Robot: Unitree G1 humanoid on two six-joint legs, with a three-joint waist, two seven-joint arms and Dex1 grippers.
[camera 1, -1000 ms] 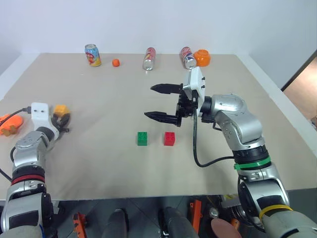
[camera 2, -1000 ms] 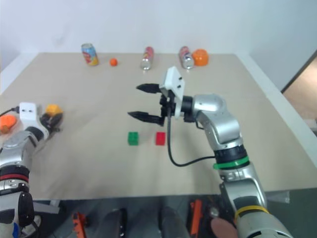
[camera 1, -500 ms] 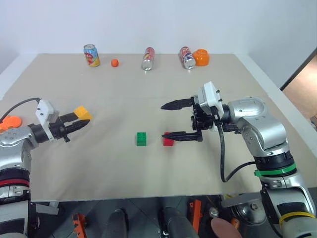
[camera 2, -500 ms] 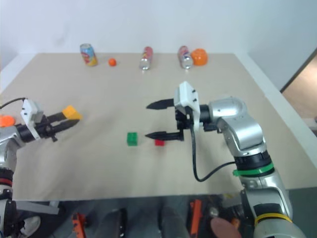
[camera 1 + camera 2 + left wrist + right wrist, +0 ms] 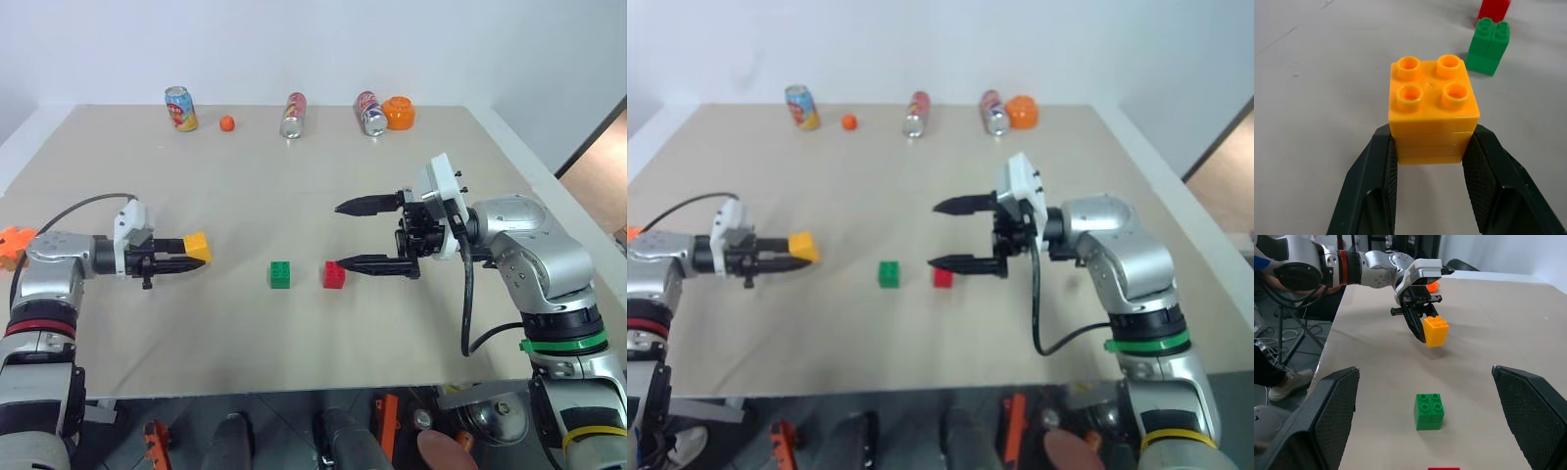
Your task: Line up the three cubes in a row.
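Two of the three cubes are already set side by side near the middle of the table (image 5: 294, 333): the green cube (image 5: 280, 274) and the red cube (image 5: 334, 275), a small gap being left between them. The third, the yellow-orange cube (image 5: 197, 246), is pinched between the fingers of the left gripper (image 5: 186, 257) and is carried, studs up, to the left of the green one; it appears to be clear of the tabletop, though this cannot be judged with certainty. What is left, as judged from this layout, is for that cube to be set down in line with the other two and released.

The right gripper (image 5: 364, 236) is held just right of the red cube with its fingers spread wide and nothing between them.

Compared with a second ago, the yellow-orange cube has been brought from the table's far left edge well in toward the green cube, and the left gripper has been swung round to point along the row. The right gripper has been drawn back to the right, away from the two placed cubes.
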